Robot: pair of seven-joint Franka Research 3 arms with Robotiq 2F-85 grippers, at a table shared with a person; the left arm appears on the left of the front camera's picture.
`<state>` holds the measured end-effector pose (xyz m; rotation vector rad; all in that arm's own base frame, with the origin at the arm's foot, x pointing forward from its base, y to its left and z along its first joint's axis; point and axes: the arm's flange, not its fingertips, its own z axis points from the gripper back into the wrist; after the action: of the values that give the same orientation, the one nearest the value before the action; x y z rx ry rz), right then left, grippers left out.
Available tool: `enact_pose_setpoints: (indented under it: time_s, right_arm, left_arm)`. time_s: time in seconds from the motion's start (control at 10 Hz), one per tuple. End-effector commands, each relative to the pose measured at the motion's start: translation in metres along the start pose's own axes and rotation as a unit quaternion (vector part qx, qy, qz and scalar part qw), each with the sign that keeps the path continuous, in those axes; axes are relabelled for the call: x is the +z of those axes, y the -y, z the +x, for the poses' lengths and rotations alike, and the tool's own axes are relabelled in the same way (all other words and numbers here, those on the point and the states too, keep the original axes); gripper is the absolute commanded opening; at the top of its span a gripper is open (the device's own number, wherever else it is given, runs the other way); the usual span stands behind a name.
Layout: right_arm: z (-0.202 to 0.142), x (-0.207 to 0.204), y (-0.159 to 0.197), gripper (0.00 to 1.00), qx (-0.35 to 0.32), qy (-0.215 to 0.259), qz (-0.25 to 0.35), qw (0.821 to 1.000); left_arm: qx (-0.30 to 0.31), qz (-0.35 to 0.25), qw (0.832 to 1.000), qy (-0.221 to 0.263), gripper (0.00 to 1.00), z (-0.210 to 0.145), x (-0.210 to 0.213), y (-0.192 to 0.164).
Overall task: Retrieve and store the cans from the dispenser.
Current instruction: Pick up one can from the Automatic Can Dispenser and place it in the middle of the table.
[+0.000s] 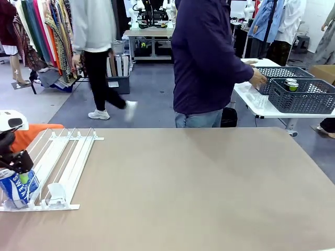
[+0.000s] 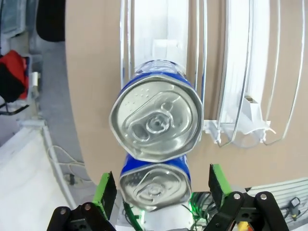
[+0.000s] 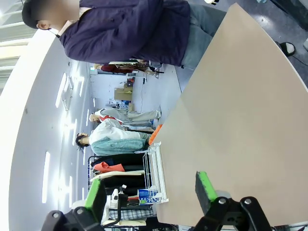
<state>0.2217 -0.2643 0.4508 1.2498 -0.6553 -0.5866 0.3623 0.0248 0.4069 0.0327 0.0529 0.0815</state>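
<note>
The left end effector (image 2: 162,185) is held open above the near end of the flat white dispenser rack of long parallel rails (image 2: 240,72), which lies on the tan counter (image 1: 209,183). Nothing is gripped. Directly below it, between its green pads (image 2: 107,191), a blue aluminium drink can with a silver top (image 2: 153,190) is seen standing upright in a lane. A narrow gap is visible between each pad and the can's side, so no contact appears to be made.

The can's long axis is judged to run along the fingers' own line of approach, with the silver top turned toward the wrist. The round body is thus presented squarely to the pads.

A second blue can (image 2: 156,120) is seen just beyond the first, farther along the same lane and touching or nearly touching it.

The right end effector (image 3: 150,190) is also held open and empty, and the rack is seen well apart from it, across the counter. The left arm is therefore judged the nearer one. The coming move is expected to call for the pads to be closed across the first can's body, with care that the second can is not knocked.
</note>
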Motion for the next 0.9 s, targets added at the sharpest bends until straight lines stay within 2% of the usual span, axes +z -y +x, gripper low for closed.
enact_pose_setpoints:
  time_s: [0.0, 0.4, 0.5, 0.6, 0.7, 0.8]
  right_arm:
    - [0.0016, 0.0012, -0.0006, 1.00, 0.014, -0.001, 0.002, 1.000]
    - [0.0016, 0.0012, -0.0006, 1.00, 0.014, -0.001, 0.002, 1.000]
    - [0.0016, 0.0012, -0.0006, 1.00, 0.014, -0.001, 0.002, 1.000]
    - [0.0016, 0.0012, -0.0006, 1.00, 0.014, -0.001, 0.002, 1.000]
    - [0.0016, 0.0012, -0.0006, 1.00, 0.014, -0.001, 0.002, 1.000]
    - [0.0016, 0.0012, -0.0006, 1.00, 0.014, -0.001, 0.002, 1.000]
  left_arm:
    - [0.012, -0.013, 1.000, 0.021, 1.00, -0.0377, -0.0388, -0.0042]
    - [0.013, -0.023, 0.999, 0.038, 1.00, -0.0347, -0.0413, -0.0041]
    - [0.011, -0.019, 0.999, 0.035, 0.65, -0.0345, -0.0418, -0.0041]
    - [0.009, -0.018, 0.999, 0.029, 0.07, -0.0347, -0.0409, -0.0042]
    - [0.009, -0.014, 1.000, 0.025, 0.00, -0.0358, -0.0403, -0.0050]
    - [0.007, -0.008, 1.000, 0.021, 0.00, -0.0360, -0.0400, -0.0053]
